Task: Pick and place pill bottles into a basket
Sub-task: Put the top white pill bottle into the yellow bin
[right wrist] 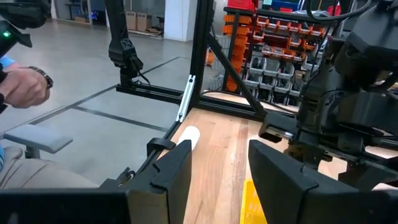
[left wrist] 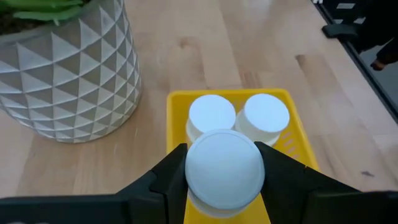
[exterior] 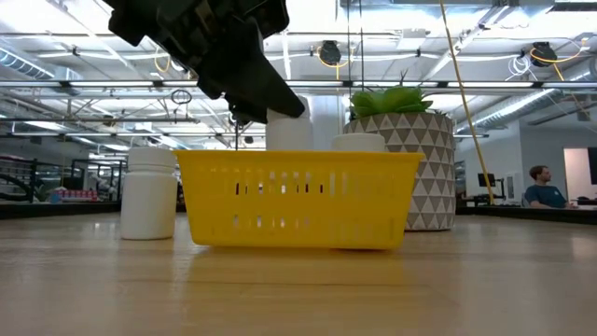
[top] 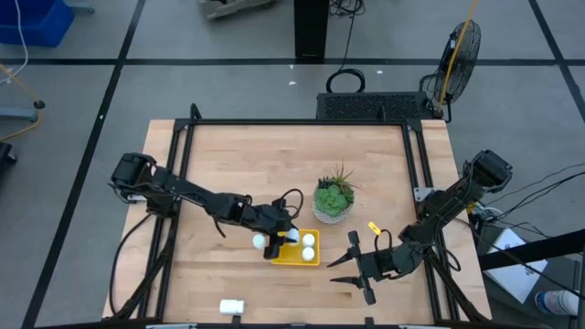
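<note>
Over the far left part of the yellow basket [top: 297, 258], my left gripper [top: 285, 236] is shut on a white pill bottle [left wrist: 224, 168]. Two more bottles [left wrist: 211, 115] [left wrist: 265, 115] stand upright inside the basket. Another bottle [exterior: 149, 191] stands on its base on the table just left of the basket. One bottle [top: 231, 307] lies on its side near the table's front edge. Right of the basket, my right gripper [top: 336, 270] hangs open and holds nothing. My left gripper pinches the bottle's upper part by its round sides [left wrist: 191, 169], one finger [left wrist: 165, 183] on each side. The fingers come slanting down from the table's left. The bottle stays upright above the basket [exterior: 289, 131]; the basket's wall hides its bottom.
A pale patterned pot with a green plant [top: 333, 201] stands just behind the basket's far right corner. Black frame rails [top: 183, 164] run along the table's sides. Beyond the table's edge a person's hand [right wrist: 25, 84] shows.
</note>
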`<control>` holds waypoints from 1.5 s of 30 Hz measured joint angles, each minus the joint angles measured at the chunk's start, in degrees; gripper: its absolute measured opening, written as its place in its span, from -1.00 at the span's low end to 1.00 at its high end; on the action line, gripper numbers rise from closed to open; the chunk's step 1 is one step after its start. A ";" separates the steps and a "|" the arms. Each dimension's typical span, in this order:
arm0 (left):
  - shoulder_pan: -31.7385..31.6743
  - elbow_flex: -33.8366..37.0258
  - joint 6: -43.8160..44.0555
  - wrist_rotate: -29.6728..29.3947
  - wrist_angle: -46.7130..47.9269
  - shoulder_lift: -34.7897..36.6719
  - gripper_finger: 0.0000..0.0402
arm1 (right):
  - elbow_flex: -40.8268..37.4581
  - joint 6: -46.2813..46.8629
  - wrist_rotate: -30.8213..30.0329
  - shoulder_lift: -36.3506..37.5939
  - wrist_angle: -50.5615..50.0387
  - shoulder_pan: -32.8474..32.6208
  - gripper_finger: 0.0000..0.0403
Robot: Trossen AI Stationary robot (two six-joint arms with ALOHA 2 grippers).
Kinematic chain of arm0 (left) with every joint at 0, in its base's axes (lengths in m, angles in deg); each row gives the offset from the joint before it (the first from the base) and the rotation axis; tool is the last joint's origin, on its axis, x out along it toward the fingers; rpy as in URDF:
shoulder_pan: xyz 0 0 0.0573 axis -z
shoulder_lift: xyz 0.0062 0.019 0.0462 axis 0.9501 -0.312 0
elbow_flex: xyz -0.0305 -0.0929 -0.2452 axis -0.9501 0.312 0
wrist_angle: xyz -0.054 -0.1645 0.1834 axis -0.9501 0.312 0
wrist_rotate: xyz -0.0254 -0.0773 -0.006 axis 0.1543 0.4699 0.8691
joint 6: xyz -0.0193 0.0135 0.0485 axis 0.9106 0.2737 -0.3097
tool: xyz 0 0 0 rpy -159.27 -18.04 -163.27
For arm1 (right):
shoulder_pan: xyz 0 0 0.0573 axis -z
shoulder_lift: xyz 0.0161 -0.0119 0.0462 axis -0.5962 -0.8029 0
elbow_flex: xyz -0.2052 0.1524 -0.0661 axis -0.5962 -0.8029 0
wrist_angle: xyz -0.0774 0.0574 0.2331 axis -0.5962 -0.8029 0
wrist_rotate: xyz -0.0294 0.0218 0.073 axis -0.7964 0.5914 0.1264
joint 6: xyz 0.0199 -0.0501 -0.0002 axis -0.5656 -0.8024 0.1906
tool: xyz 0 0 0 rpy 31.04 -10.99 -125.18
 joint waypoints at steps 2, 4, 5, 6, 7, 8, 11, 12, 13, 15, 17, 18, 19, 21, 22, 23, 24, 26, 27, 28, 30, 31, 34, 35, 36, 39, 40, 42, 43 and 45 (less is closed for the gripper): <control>0.00 0.00 0.03 0.00 -0.01 0.00 -0.19 | 0.00 0.00 0.00 0.00 0.00 0.00 -0.25; 0.00 0.00 0.07 -0.02 -0.24 -0.41 -0.19 | 0.00 -0.02 0.00 0.00 -0.02 0.00 -0.25; 0.00 0.00 0.14 -0.01 -0.13 -0.55 -0.19 | 0.00 -0.13 0.00 0.00 -0.02 0.00 -0.25; 0.00 0.02 0.14 0.00 0.12 -0.59 -0.19 | 0.00 -0.22 0.00 0.00 -0.02 0.00 -0.25; 0.00 0.04 0.11 0.00 -0.02 -0.59 -0.19 | 0.00 -0.22 0.00 0.00 -0.02 0.00 -0.25; 0.00 0.04 0.12 0.04 -0.68 -0.82 -0.19 | 0.00 -0.22 0.00 0.00 -0.02 0.00 -0.25; -0.02 0.04 0.17 0.17 -0.63 -1.85 -0.19 | 0.00 -0.22 0.00 0.00 -0.02 0.00 -0.25; -0.02 0.11 0.16 0.18 -0.29 -1.92 -0.19 | 0.00 -0.22 0.00 0.00 -0.02 0.00 -0.25; -0.02 0.11 0.17 0.17 -1.03 -2.11 -0.19 | 0.00 -0.22 0.00 0.00 -0.04 -0.02 -0.25; -0.02 -0.07 0.20 0.17 -1.93 -2.46 -0.19 | 0.00 -0.22 0.00 0.00 -0.04 0.00 -0.25; -0.02 0.04 0.21 0.17 -1.21 -2.62 -0.19 | 0.00 -0.22 0.00 0.00 -0.02 0.00 -0.25; -0.02 0.04 0.27 0.19 -1.32 -2.79 -0.19 | 0.00 -0.22 0.00 0.00 -0.02 0.00 -0.25; -0.03 0.04 0.56 0.11 -1.83 -3.15 -0.19 | 0.00 -0.22 0.00 0.00 -0.03 0.00 -0.25; -0.08 0.04 0.63 0.10 -2.28 -3.54 -0.19 | 0.00 -0.14 0.00 0.00 0.00 0.00 -0.25; -0.09 0.07 0.64 0.22 -2.34 -3.58 -0.19 | 0.00 0.00 0.00 0.00 -0.02 0.00 -0.25; -0.09 0.07 0.64 0.22 -3.04 -3.83 -0.19 | 0.00 0.13 0.00 0.00 -0.02 0.00 -0.25; -0.12 -0.01 0.64 0.22 -3.88 -4.33 -0.19 | 0.00 0.15 0.00 0.00 -0.02 0.00 -0.25; -0.25 0.00 0.65 0.25 -3.19 -4.78 -0.19 | 0.00 0.11 0.07 0.00 -0.02 0.00 -0.25; -0.27 0.11 0.66 0.25 -2.75 -4.88 -0.19 | 0.00 0.12 0.07 0.00 -0.02 0.00 -0.25; -0.28 0.10 0.66 0.26 -3.32 -5.15 -0.19 | 0.00 0.15 0.07 0.00 0.00 0.00 -0.25; -0.29 -0.02 0.90 0.23 -4.12 -5.62 -0.19 | 0.00 0.15 0.17 0.00 0.00 0.00 -0.25; -0.29 0.00 1.02 0.27 -3.77 -5.72 -0.19 | 0.00 0.13 0.17 0.00 0.00 0.00 -0.25; -0.29 0.00 1.24 0.26 -4.78 -6.67 -0.19 | 0.00 0.15 0.17 0.00 -0.02 0.00 -0.25; -0.28 -0.01 1.32 0.25 -4.57 -6.90 -0.19 | 0.00 0.15 0.18 0.00 -0.01 0.00 -0.25; -0.29 0.07 1.30 0.27 -4.41 -7.00 -0.19 | 0.00 0.11 0.17 0.00 0.00 0.00 -0.25; -0.28 -0.02 1.42 0.30 -5.31 -7.78 -0.19 | 0.00 0.15 0.20 0.00 -0.02 -0.02 -0.25; -0.29 -0.08 1.45 0.30 -5.27 -7.77 -0.19 | 0.00 0.13 0.19 0.00 -0.02 0.00 -0.25; -0.28 -0.07 1.21 0.33 -5.32 -7.75 -0.19 | 0.00 0.17 0.17 0.00 -0.01 -0.01 -0.25; -0.30 -0.07 1.18 0.33 -5.34 -7.76 -0.19 | 0.00 0.17 0.20 0.00 -0.01 -0.01 -0.25; -0.28 -0.07 0.91 0.33 -5.30 -7.76 -0.19 | 0.00 0.20 0.20 0.00 0.00 0.00 -0.25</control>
